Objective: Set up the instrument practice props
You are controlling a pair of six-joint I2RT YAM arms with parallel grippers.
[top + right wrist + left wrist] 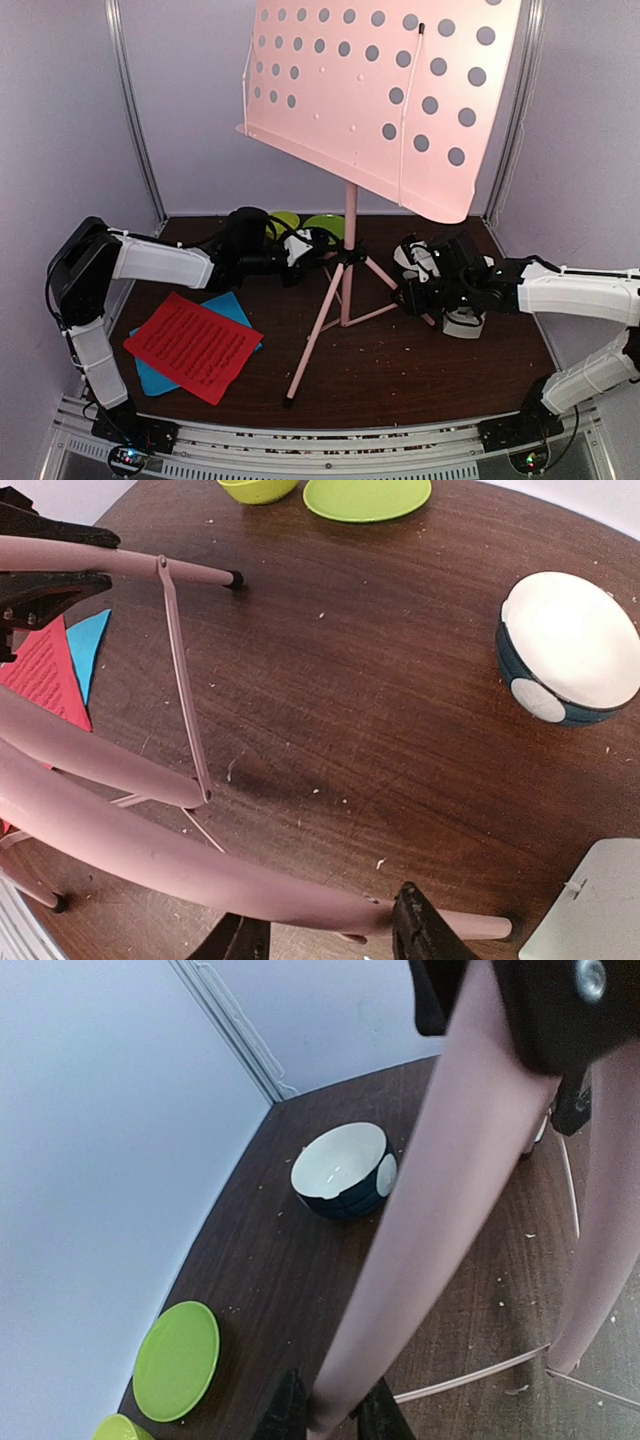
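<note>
The pale pink perforated music stand (380, 90) stands upright on its tripod at the table's middle. My left gripper (300, 250) is shut on one tripod leg (420, 1220), with its fingers (288, 1412) on both sides of it. My right gripper (412, 288) is partly shut at the right leg (200, 865), which runs across between its fingers (420, 930). The red sheet-music page (193, 345) lies on the cyan page (150, 378) at the front left. The white metronome (462, 322) sits under my right wrist, and only its corner (590, 910) shows in the right wrist view.
A small white-and-dark bowl (565, 650) sits near the right leg and also shows in the left wrist view (343, 1170). Lime-green dishes (305, 224) sit at the back behind the stand. Enclosure walls close in the left, right and back sides.
</note>
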